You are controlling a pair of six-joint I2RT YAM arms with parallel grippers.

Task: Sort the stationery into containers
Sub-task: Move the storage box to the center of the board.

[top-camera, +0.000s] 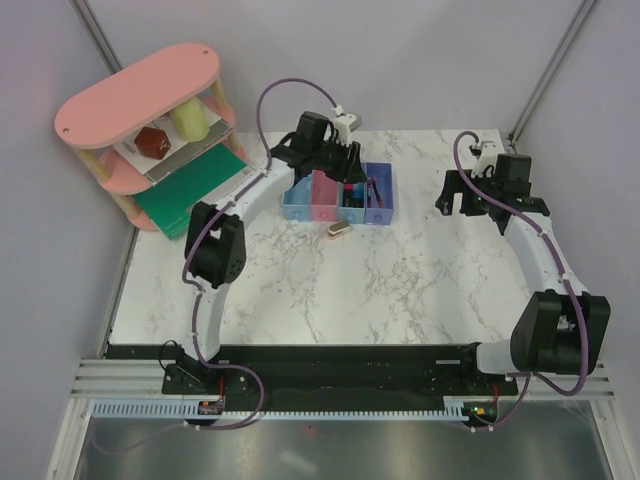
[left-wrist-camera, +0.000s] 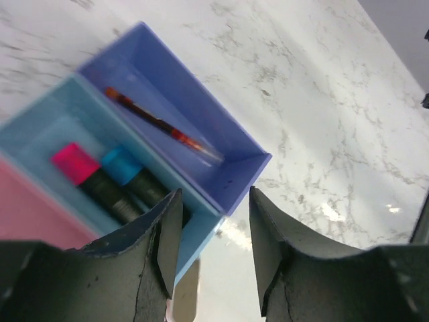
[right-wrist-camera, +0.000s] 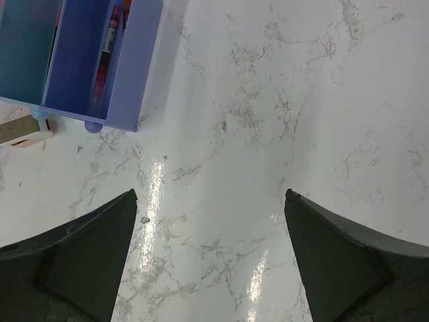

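In the violet-blue bin (left-wrist-camera: 236, 180) at the right end of the row of bins (top-camera: 300, 204), two thin red pens (left-wrist-camera: 158, 123) lay slantwise on the floor. The light blue bin (left-wrist-camera: 32, 131) touching it held two dark markers side by side, one pink-capped (left-wrist-camera: 73, 163) and one blue-capped (left-wrist-camera: 120, 163). The pink bin (top-camera: 325, 194) stood next along; I could not tell its contents.

One item was not yet sorted: the beige-grey block (top-camera: 338, 230) lay on the marble table (top-camera: 400, 290) just in front of the bins, near their front walls.

My left gripper (left-wrist-camera: 211, 201) hung over the light blue and violet-blue bins with fingers spread and nothing between them. My right gripper (right-wrist-camera: 209, 198) stood well apart to the right over bare marble, fingers likewise spread wide and empty.

Judged risks: the block sits close to the bin fronts, so a finger coming down on its far side could strike a wall and shove the whole row. The bins look light and unfastened, so a knock could tip them and spill the markers
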